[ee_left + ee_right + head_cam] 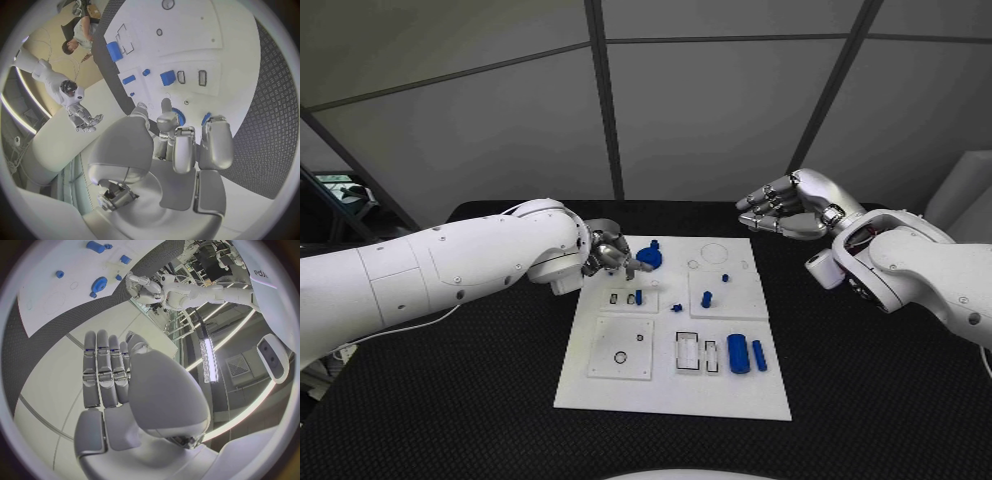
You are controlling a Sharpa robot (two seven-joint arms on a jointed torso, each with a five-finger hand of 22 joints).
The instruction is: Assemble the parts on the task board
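Note:
The white task board (733, 395) lies in the middle of the black table. A blue gear-like part (649, 254) sits at its far left corner. My left hand (607, 255) is right beside it, fingers curled down over it; the left wrist view has the blue gear (180, 116) peeking out between thumb and fingers (182, 145). They do not grip it. My right hand (788, 207) hovers raised beyond the board's far right corner, holding nothing, and the right wrist view shows its fingers (106, 370) straight and side by side.
Other blue parts lie on the board: a small peg (707, 298), a tiny piece (638, 297), a thick cylinder (737, 353) and a slim bar (759, 355) near the front right. Two black rings (620, 357) lie on a front-left plate. Black table surrounds the board.

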